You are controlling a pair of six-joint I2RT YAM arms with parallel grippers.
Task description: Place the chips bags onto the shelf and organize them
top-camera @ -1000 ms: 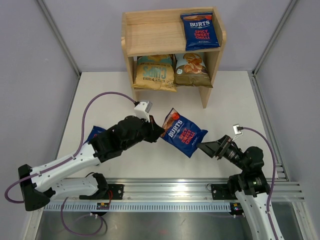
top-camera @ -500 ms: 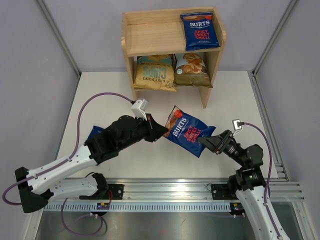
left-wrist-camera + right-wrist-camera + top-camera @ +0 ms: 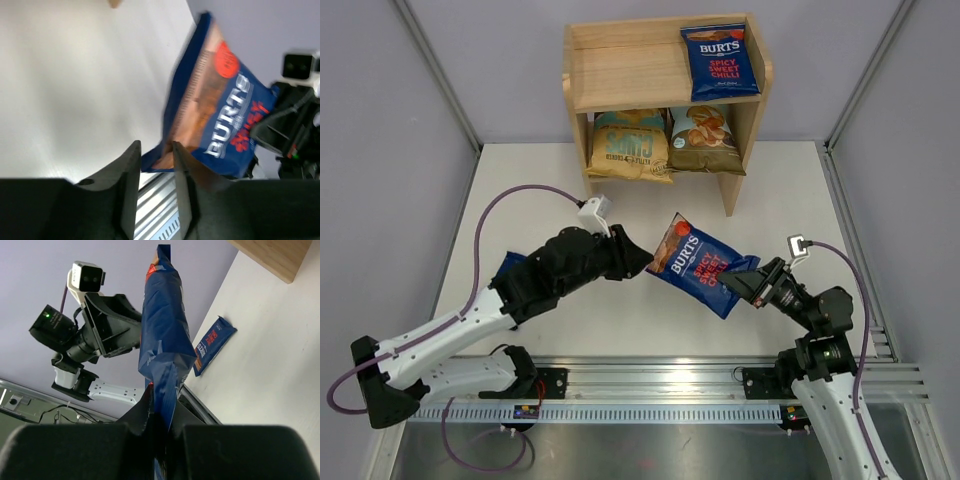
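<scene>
A dark-blue Burts chips bag [image 3: 700,265] hangs above the table between the two arms. My right gripper [image 3: 735,285] is shut on its lower right end; in the right wrist view the foil [image 3: 165,335] is pinched between the jaws [image 3: 162,412]. My left gripper [image 3: 642,264] stands open just left of the bag. In the left wrist view the bag's corner [image 3: 220,115] lies just beyond the parted fingertips [image 3: 156,146], not pinched. Another Burts bag [image 3: 510,265] lies flat on the table, partly under the left arm. The wooden shelf [image 3: 620,75] stands at the back.
On the shelf's top tier a Burts bag [image 3: 720,58] stands at the right. The lower tier holds a tan-and-teal bag [image 3: 630,145] and a Cassava bag [image 3: 703,140] side by side. Grey walls close in both sides; a metal rail [image 3: 650,385] runs along the near edge.
My right gripper has closed on the bag's lower end. My left gripper has opened and let go of it. The bag has shifted slightly to the right.
</scene>
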